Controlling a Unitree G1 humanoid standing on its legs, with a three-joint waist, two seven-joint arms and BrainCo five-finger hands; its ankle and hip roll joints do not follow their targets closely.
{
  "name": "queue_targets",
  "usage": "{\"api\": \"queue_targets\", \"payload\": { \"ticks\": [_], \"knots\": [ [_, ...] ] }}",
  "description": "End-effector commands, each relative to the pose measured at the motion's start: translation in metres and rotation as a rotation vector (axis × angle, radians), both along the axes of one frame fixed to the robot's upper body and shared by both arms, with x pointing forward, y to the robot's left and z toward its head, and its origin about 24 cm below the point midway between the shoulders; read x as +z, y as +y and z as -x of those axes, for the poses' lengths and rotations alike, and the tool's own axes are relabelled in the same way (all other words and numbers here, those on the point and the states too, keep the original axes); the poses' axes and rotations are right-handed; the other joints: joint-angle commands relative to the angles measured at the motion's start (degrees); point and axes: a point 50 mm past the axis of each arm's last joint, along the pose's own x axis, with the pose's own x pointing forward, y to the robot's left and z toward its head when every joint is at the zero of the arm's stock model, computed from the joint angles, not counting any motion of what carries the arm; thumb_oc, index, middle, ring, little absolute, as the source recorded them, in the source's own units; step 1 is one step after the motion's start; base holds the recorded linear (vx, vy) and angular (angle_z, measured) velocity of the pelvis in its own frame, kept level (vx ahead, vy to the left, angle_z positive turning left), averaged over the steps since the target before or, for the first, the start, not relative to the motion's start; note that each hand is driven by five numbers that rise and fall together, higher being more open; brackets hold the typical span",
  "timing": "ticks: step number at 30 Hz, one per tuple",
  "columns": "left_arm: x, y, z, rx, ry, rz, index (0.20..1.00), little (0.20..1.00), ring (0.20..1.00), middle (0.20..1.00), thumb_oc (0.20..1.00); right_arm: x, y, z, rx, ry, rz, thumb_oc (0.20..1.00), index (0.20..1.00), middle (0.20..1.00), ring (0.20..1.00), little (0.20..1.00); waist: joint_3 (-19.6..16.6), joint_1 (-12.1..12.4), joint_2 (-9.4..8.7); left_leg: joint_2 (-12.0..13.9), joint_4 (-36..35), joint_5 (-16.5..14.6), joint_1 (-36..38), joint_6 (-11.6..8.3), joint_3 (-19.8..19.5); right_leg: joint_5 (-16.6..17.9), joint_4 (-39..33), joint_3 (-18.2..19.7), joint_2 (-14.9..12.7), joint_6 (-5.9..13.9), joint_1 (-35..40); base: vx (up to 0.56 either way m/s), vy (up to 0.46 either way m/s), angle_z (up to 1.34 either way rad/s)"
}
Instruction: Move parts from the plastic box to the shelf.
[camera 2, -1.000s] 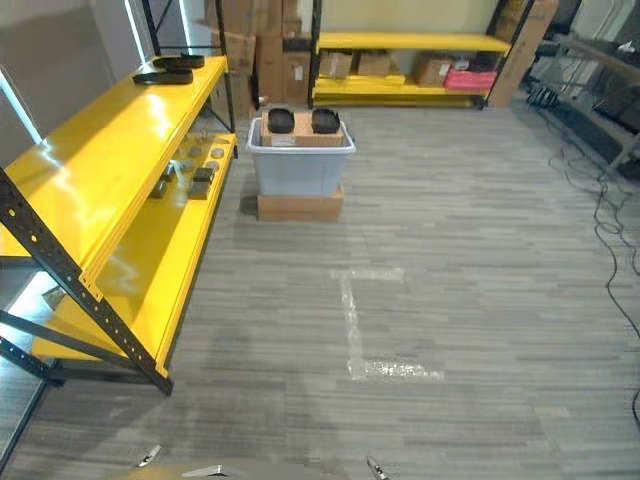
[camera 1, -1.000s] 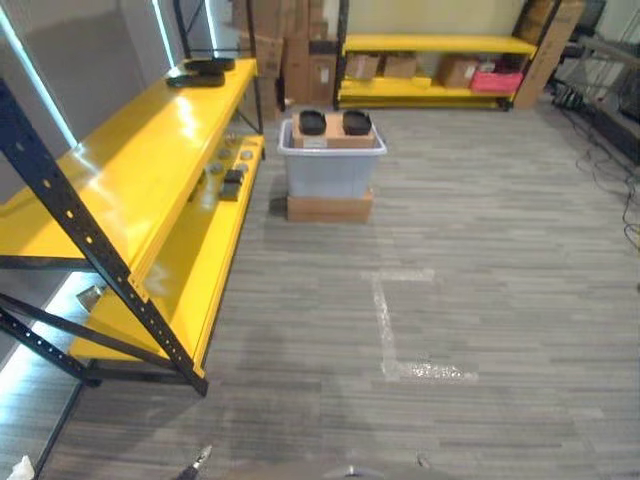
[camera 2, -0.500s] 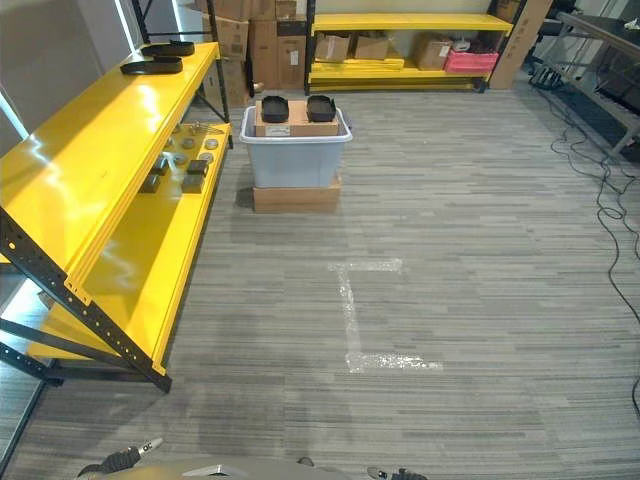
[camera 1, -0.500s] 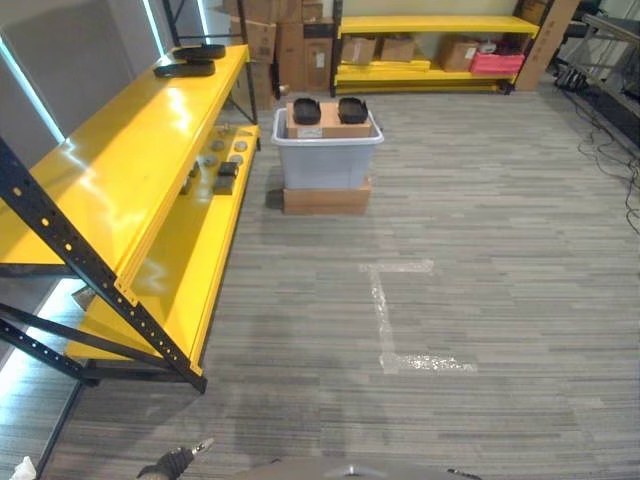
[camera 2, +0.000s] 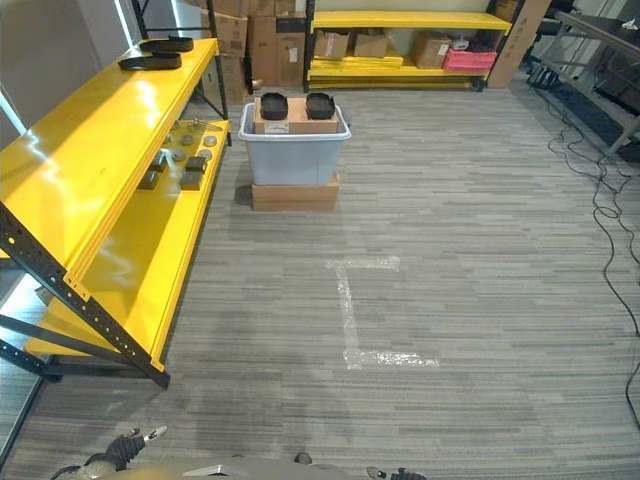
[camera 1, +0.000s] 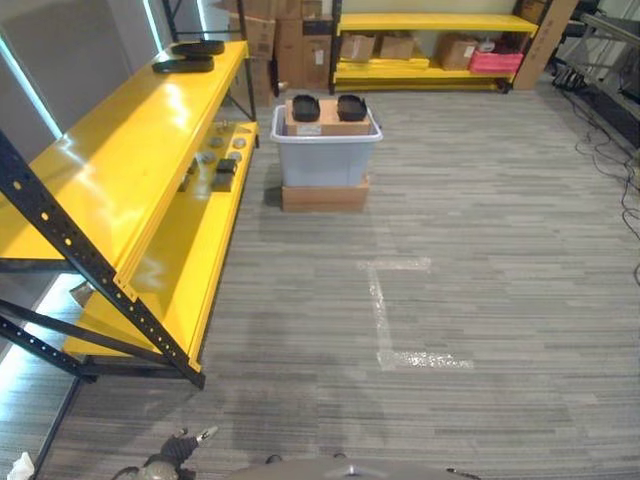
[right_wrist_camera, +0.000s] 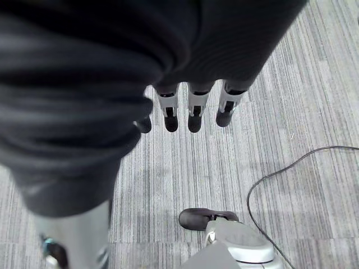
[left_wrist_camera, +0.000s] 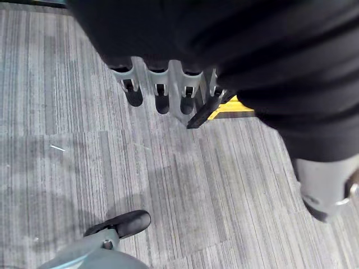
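Grey plank flooring (camera 1: 480, 250) ran wide and bare between the robot and the far wall, with only a pale tape mark (camera 1: 395, 320) on it. At the far side stood the plastic box (camera 1: 325, 160) on a flat carton (camera 1: 322, 195), with a cardboard tray (camera 1: 325, 115) carrying two dark parts (camera 1: 306, 107) across its top. On the left ran the yellow shelf (camera 1: 140, 150); two dark parts (camera 1: 185, 65) already lay at the far end of its top deck, and small pieces (camera 1: 222, 175) sat on its lower deck. Judging by this, the job was partly done, with at least two parts left. The left hand (left_wrist_camera: 168, 89) and right hand (right_wrist_camera: 193, 109) hung by the robot's sides with fingers relaxed and straight, holding nothing. The shelf's black near post (camera 1: 90, 270) jutted towards the path.
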Motion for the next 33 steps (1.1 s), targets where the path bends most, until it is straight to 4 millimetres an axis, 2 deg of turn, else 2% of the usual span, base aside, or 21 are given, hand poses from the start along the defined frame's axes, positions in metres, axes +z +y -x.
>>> {"api": "queue_targets", "payload": {
  "ticks": [1, 22, 33],
  "knots": [
    [0.004, 0.003, -0.018, -0.041, -0.031, -0.025, 1.0, 1.0, 1.0, 1.0, 1.0, 0.0, 0.007, -0.016, 0.015, -0.047, -0.001, 1.0, 1.0, 1.0, 1.0, 1.0, 0.07, -0.67, -0.87, 3.99, -0.21, -7.25, 3.43, -3.33, -2.26, -6.67, 0.17, -0.1, -3.6, 5.86, 3.38, 0.01, 0.009, -0.06],
    [-0.001, -0.005, -0.01, 0.012, 0.003, 0.057, 1.0, 1.0, 1.0, 1.0, 1.0, 0.001, 0.004, -0.018, -0.08, -0.068, -0.017, 1.0, 1.0, 1.0, 1.0, 1.0, -0.13, -1.28, -0.22, 4.12, -0.21, -7.85, 4.17, -3.43, -1.52, -7.12, 0.17, 0.42, -3.34, 5.76, 3.94, 0.01, 0.001, -0.01],
    [0.003, -0.015, -0.029, -0.052, -0.054, 0.067, 1.0, 1.0, 1.0, 1.0, 1.0, 0.0, 0.008, -0.014, -0.088, -0.053, -0.031, 1.0, 1.0, 1.0, 1.0, 1.0, -0.55, -0.53, -0.19, 3.92, -0.21, -7.8, 4.35, -3.38, -2.33, -7.4, 0.17, -0.71, -3.55, 5.74, 4.52, 0.0, 0.0, 0.0]
  ]
}}
